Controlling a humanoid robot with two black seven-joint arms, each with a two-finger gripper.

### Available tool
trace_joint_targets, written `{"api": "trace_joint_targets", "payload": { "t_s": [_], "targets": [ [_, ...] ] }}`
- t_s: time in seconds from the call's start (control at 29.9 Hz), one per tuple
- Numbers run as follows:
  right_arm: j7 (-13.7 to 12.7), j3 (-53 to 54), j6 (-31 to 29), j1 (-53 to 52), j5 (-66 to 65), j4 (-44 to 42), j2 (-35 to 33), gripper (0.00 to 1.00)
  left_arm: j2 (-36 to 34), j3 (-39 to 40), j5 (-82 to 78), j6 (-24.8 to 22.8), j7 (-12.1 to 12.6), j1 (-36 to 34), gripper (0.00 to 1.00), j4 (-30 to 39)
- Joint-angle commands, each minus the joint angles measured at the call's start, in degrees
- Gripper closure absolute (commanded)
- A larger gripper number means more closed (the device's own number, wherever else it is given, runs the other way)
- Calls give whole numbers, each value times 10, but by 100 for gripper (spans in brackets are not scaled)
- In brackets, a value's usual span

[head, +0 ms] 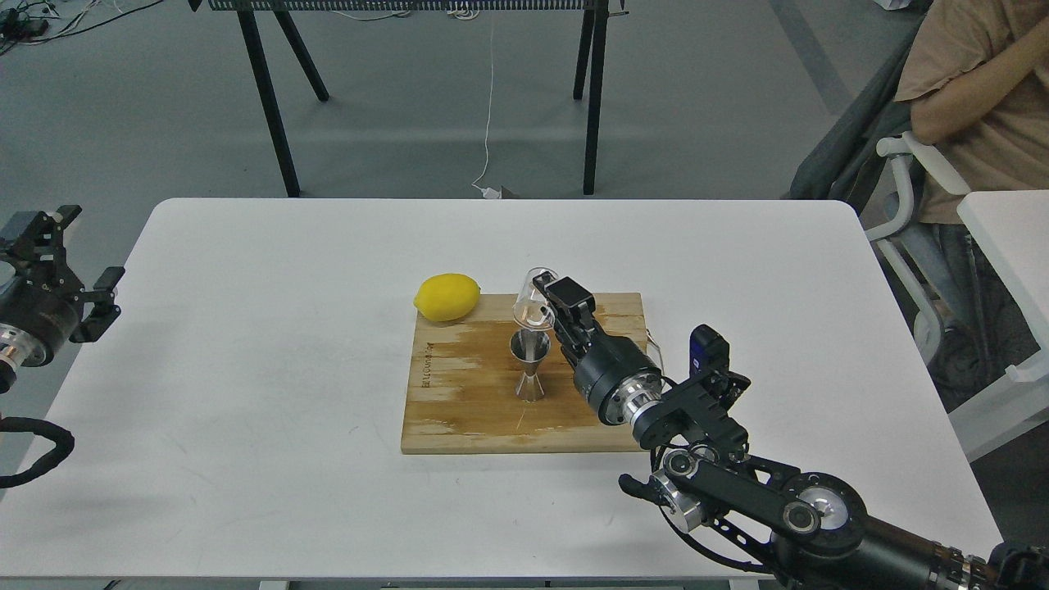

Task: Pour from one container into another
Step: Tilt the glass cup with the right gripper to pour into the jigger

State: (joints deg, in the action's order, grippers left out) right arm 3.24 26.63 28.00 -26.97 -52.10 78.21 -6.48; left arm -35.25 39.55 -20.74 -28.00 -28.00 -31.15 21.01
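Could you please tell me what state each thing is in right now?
Cup: tilted over the jigger, held by the right gripper.
Jigger: upright on the board.
Lemon: whole, at the board's corner.
Left gripper: open, off the table's edge.

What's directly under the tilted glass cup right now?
The jigger's open top cone sits just below the glass cup, upright on the cutting board. Liquid inside either can't be made out.

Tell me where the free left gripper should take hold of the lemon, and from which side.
Probably across the lemon's short middle, coming down from above with the left gripper. Its long axis runs left to right, so the belly is the narrower span. Its left side is open table; the glass cup and right gripper crowd its right.
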Motion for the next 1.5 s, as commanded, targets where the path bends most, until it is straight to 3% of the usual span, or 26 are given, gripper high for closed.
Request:
{"api": "trace_joint_targets", "payload": {
  "t_s": [0.0, 1.47],
  "targets": [
    [0, 0, 0, 0, -11, 0, 0, 59, -1, 0, 0, 0, 0, 0, 1, 0],
    [15, -30, 0, -16, -63, -20, -9, 59, -1, 0, 0, 0, 0, 0, 1, 0]
  ]
}}
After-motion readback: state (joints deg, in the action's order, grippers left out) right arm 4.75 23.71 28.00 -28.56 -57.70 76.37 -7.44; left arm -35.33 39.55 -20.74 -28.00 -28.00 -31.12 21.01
